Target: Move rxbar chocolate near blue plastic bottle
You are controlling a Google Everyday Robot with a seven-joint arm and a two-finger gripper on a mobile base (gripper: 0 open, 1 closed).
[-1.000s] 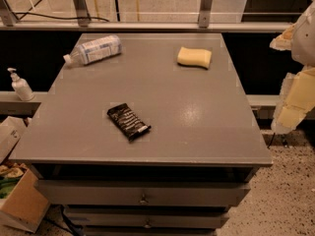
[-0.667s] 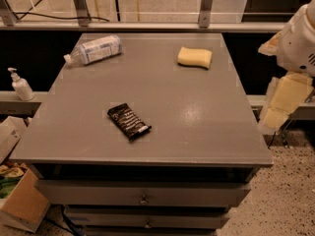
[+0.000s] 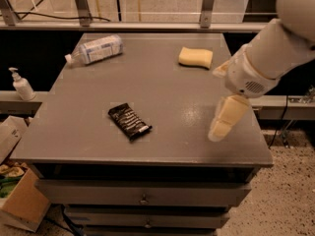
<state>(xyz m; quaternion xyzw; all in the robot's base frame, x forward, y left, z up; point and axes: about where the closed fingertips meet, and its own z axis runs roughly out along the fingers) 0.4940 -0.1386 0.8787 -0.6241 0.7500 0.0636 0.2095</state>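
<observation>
A: The grey flat-topped cabinet [image 3: 88, 132]: what lies on it?

B: A shiny black-wrapped rxbar chocolate [image 3: 129, 121] near the front-middle, a clear blue plastic bottle [image 3: 96, 49] on its side at the back left, a pale yellow sponge [image 3: 195, 57] back right.

A: And the gripper [image 3: 225, 120]?

B: Above the right front edge, holding nothing; fingers' spread I cannot tell.

Grey worktop [image 3: 98, 132] filling the centre of the frame, set on a cabinet with two drawers [image 3: 142, 193] along the lower edge, each with a small knob. Gripper [image 3: 224, 119] at right centre, over the worktop's right margin. Metal railing [image 3: 147, 26] with upright posts across the top, pale floor beyond. Speckled floor [image 3: 290, 191] at lower right. Cardboard box [image 3: 22, 200] at lower left. White pump dispenser [image 3: 20, 84] on a side ledge at left. Dim, warm lighting.
</observation>
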